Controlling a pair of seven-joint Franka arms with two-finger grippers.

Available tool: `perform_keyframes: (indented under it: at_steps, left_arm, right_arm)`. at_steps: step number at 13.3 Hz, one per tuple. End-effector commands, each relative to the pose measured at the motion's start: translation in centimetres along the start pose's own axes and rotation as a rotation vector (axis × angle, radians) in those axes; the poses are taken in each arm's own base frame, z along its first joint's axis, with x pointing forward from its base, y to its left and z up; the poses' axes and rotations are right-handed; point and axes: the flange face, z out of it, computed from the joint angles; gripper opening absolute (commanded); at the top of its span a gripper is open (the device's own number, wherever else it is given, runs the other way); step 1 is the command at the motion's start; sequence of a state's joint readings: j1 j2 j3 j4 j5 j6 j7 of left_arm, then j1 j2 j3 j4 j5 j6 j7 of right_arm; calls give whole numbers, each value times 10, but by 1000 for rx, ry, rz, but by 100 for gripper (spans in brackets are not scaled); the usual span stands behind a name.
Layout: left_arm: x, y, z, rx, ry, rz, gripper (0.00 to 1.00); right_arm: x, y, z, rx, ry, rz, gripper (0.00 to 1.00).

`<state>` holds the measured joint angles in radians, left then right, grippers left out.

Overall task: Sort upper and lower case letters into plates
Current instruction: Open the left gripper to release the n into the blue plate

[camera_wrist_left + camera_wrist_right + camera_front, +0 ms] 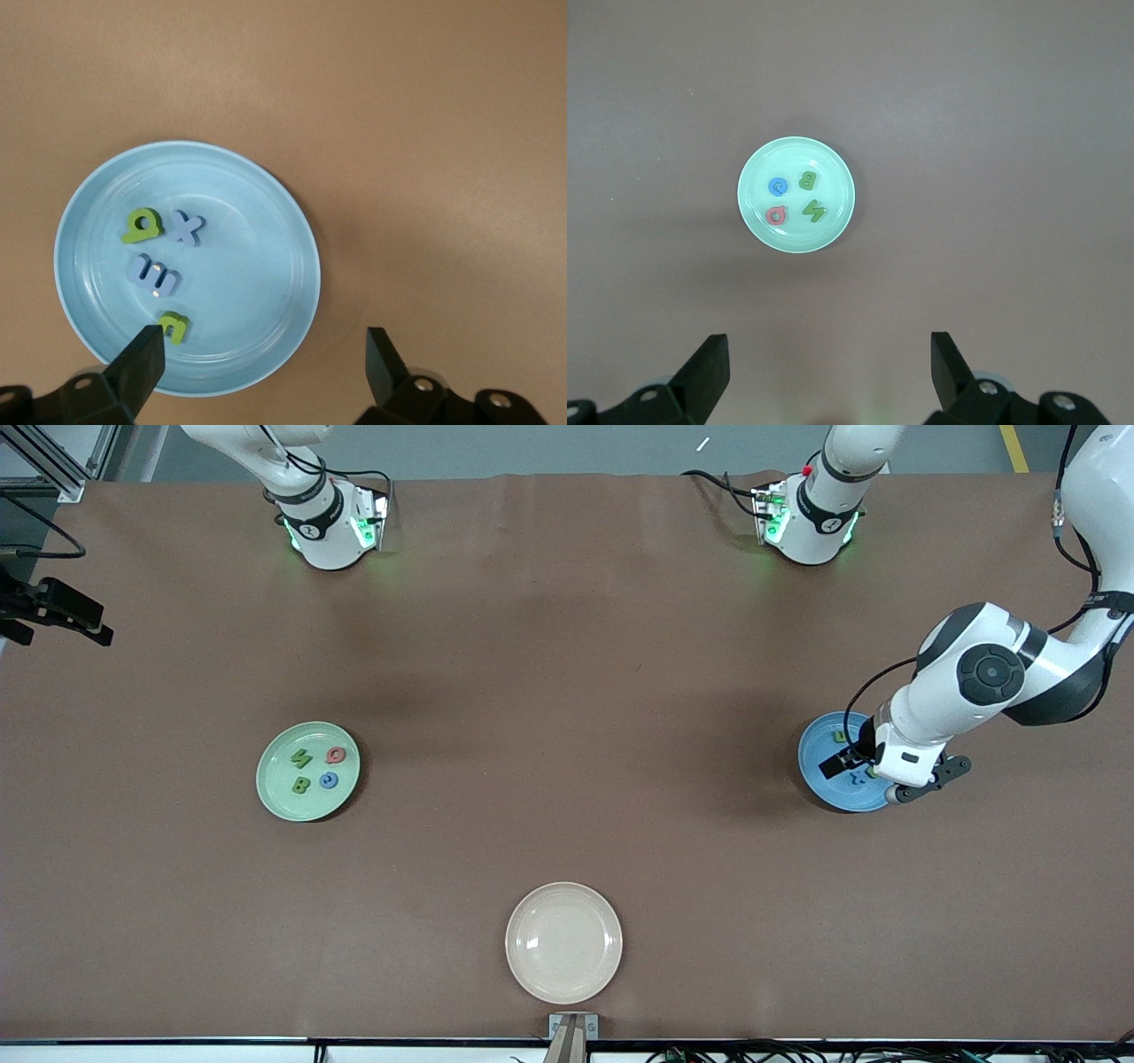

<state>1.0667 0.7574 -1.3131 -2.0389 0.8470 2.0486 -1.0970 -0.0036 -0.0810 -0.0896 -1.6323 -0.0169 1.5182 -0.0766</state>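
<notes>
Brown cloth covers the table [567,646]. Toward the right arm's end sits the green plate [270,779], holding four letters: a green N [301,758], a red Q [336,755], a green B [302,784] and a blue C [329,780]. In the right wrist view the same plate [757,217] shows from high above with all four letters lying apart from one another inside it.

Toward the left arm's end sits the blue plate [815,757], partly covered by the left arm. The left wrist view shows four letters in this plate [257,266]: a green a [142,227], a blue x [186,227] just beside it, a blue m [153,274] and a small green n [174,327] near the rim. None of them touch.

A cream plate [563,942] lies nearest the front camera, between the two others, with nothing in it.

The left gripper [877,772] hangs over the blue plate, its jaws spread wide and holding nothing; one finger [137,363] shows over the plate's rim, just beside the green n. The right gripper [828,372] waits high above bare table, jaws likewise wide apart and holding nothing; it shows at the left edge of the front view.
</notes>
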Motion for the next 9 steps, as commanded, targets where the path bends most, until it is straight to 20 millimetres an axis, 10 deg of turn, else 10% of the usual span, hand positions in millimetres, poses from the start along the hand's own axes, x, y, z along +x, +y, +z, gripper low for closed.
perform_keyframes:
  at_steps: [1, 9]
  left_arm:
    - [-1, 26, -11, 78, -37, 50, 100]
    - [-1, 38, -68, -15, -171, 212, 99]
  right_arm:
    - [-1, 0, 1, 31, 5, 5, 100]
    - [-3, -6, 7, 37, -16, -12, 100]
